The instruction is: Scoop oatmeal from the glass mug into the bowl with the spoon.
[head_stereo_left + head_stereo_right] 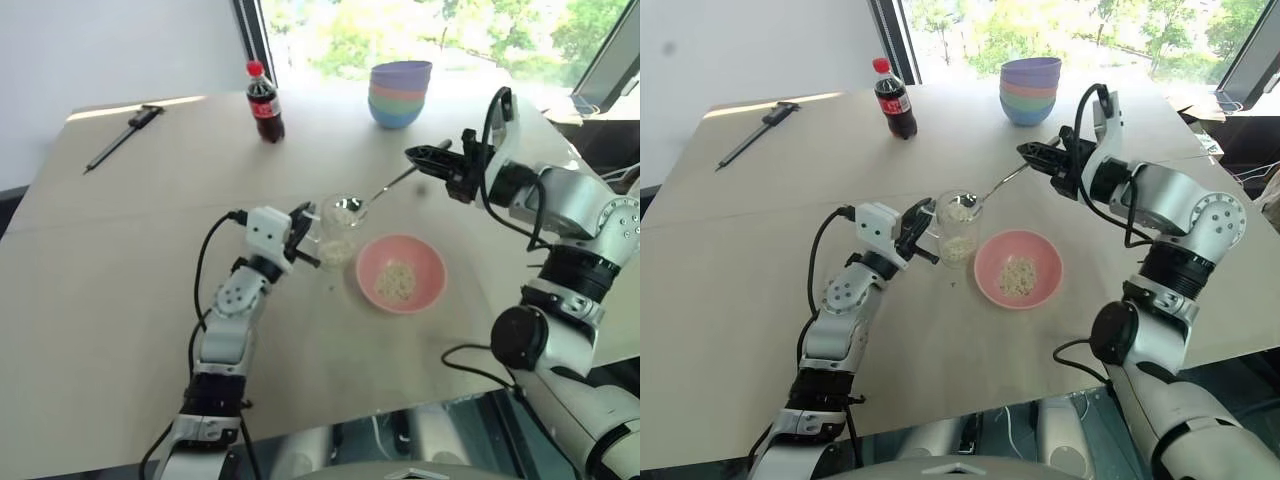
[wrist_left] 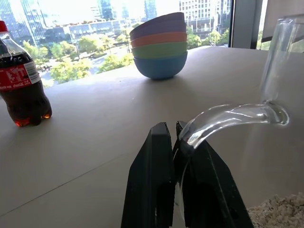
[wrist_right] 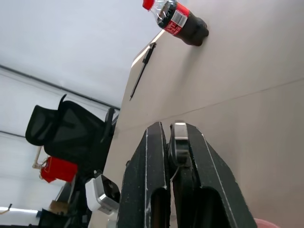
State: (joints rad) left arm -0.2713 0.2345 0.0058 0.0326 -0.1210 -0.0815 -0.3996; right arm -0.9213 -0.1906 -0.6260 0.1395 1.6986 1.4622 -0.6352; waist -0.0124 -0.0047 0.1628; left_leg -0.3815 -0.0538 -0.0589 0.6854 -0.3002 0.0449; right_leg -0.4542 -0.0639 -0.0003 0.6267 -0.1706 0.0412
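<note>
Pink plastic marks the bowl (image 1: 1018, 268), which already holds a small heap of oatmeal (image 1: 1017, 275) near its middle, so at least one transfer looks done. More flakes remain in the mug (image 1: 958, 228), just beside the bowl at its 9 o'clock, so the job reads as partly through with more scoops left.

On the table (image 1: 760, 290), the left gripper (image 2: 176, 142) has its jaws closed on the mug's clear handle (image 2: 223, 121), holding the mug upright from its 9 o'clock side. The right gripper (image 1: 1038, 152) hangs above the table at about 1 o'clock from the mug, its jaws pinched shut on the end of the spoon (image 1: 985, 192). The spoon's thin handle slopes down from the gripper toward the mug, and its small bowl sits at the mug's rim with a load of pale flakes on it. Whether the load is just out of the mug or partly inside the rim I cannot tell.

My reading is that a scoop is in hand: the spoon carries oatmeal that has not yet reached the bowl. What is left is to carry it across to the bowl's 9 o'clock edge, tip it out, then repeat for what sits in the mug's bottom. A cola bottle (image 1: 892, 100) and stacked bowls (image 1: 1029, 90) stand well apart at the far side.
</note>
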